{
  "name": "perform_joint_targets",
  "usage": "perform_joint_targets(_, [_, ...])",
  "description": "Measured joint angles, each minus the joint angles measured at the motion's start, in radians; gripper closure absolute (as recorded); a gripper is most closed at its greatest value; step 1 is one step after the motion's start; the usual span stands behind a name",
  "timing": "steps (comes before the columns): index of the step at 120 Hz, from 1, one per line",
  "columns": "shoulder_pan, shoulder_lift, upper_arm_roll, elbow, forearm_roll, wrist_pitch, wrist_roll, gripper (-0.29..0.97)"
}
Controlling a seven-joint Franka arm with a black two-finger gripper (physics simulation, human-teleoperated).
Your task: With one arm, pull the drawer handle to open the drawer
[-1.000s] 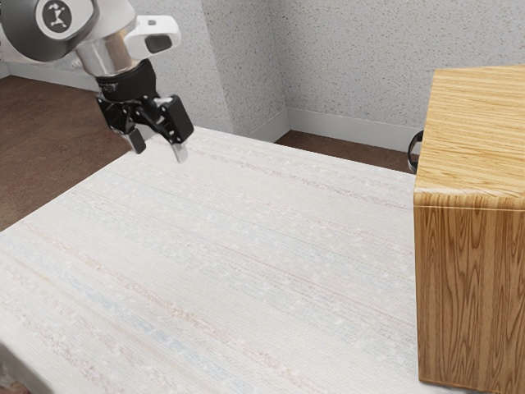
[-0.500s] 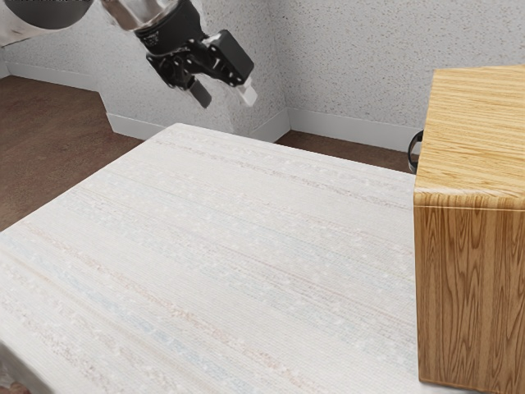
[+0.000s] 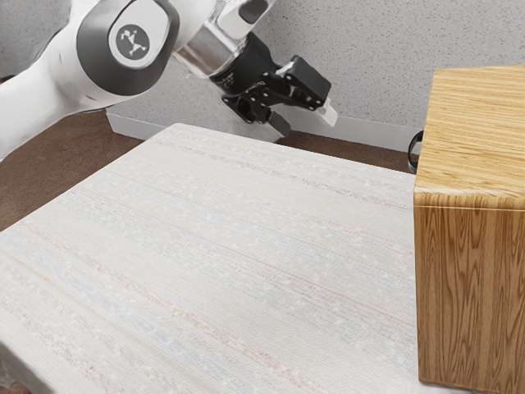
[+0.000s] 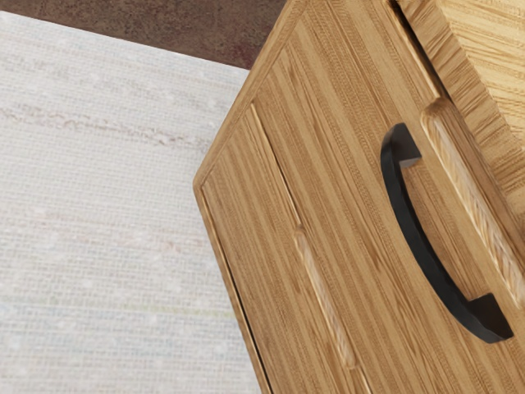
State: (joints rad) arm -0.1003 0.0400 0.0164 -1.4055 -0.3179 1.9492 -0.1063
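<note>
Exterior view, table [image 3: 205, 271]: pale woven, cloth-like top, running from 6 o'clock up past the centre.
Cabinet [image 3: 472, 238]: light oak box standing upright on the table at 3 to 4 o'clock, with a plain side panel toward the camera.
Handle [image 3: 410, 149]: black curved bar. A sliver of it shows past the cabinet's far edge at about 2 to 3 o'clock, well apart from the claw.
Claw [image 3: 305, 119]: at 12 to 1 o'clock, above the table's far edge, pointing toward the cabinet. Its two fingers are spread wide with nothing between them.
Arm [image 3: 98, 57]: white and grey, coming in from 10 to 11 o'clock.
Floor [image 3: 49, 156]: brown, at 9 o'clock beyond the table.
Wall [image 3: 394, 49]: speckled grey with a white skirting, from 12 to 2 o'clock.
Wrist view, drawer [image 4: 361, 213]: oak front, level with the panel beside it, so it reads as closed.
Handle, wrist view [image 4: 422, 242]: fixed at both ends across the drawer front, untouched.
Table, wrist view [image 4: 98, 213]: beside the cabinet's corner.
</note>
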Motion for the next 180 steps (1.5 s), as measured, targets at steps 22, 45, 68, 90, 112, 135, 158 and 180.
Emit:
perform_joint_targets(22, [-0.056, 0.022, -0.006, -0.009, -0.034, 0.102, -0.013, 0.02])
perform_joint_targets(45, [-0.036, 0.063, -0.005, -0.004, -0.05, 0.168, -0.023, 0.02])
perform_joint_targets(68, [-0.043, 0.084, -0.007, -0.009, -0.102, 0.209, -0.03, 0.02])
perform_joint_targets(90, [-0.055, 0.112, -0.007, -0.016, -0.13, 0.244, -0.035, 0.02])
perform_joint_targets(112, [-0.07, 0.115, -0.007, -0.032, -0.138, 0.263, -0.039, 0.02])
perform_joint_targets(135, [-0.075, 0.127, -0.007, -0.034, -0.14, 0.271, -0.042, 0.02])
perform_joint_targets(158, [-0.092, 0.138, -0.007, -0.044, -0.145, 0.289, -0.043, 0.02])
perform_joint_targets(180, [-0.089, 0.161, -0.006, -0.056, -0.145, 0.302, -0.044, 0.02])
